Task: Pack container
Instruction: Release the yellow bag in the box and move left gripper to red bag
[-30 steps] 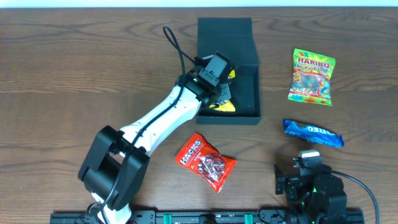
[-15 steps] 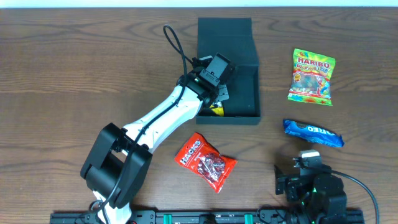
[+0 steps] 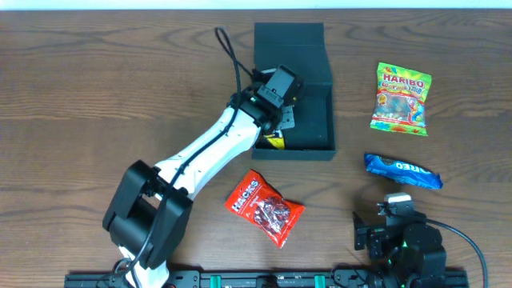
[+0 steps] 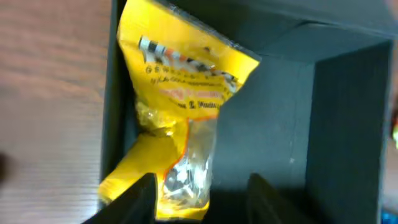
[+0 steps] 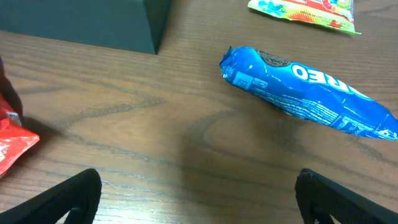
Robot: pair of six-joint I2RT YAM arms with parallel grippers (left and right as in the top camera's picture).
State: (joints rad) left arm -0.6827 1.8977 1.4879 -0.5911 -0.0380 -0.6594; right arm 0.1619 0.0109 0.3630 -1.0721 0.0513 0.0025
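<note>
The container (image 3: 316,120) is a dark box at the table's back centre, with its flap lid (image 3: 290,48) folded open behind it. My left gripper (image 3: 280,112) reaches into the box's left side. In the left wrist view a yellow snack packet (image 4: 180,81) leans against the container's left wall (image 4: 111,106), its clear lower end between my parted left gripper (image 4: 202,205) fingers, close to the left finger (image 4: 140,199). A gap shows beside the right finger. From overhead only a yellow corner (image 3: 274,142) shows. My right gripper (image 5: 199,199) rests wide open above bare wood at the front right.
A Haribo bag (image 3: 402,98) lies at the back right and a blue Oreo packet (image 3: 402,170) lies in front of it, just beyond the right gripper (image 3: 394,206). A red snack packet (image 3: 264,208) lies at the front centre. The right wrist view shows the Oreo packet (image 5: 311,93) and the container's corner (image 5: 81,25).
The left jaws have gone from shut to parted, letting go of the yellow packet inside the container. Less yellow shows from overhead now. The right arm has not moved.
</note>
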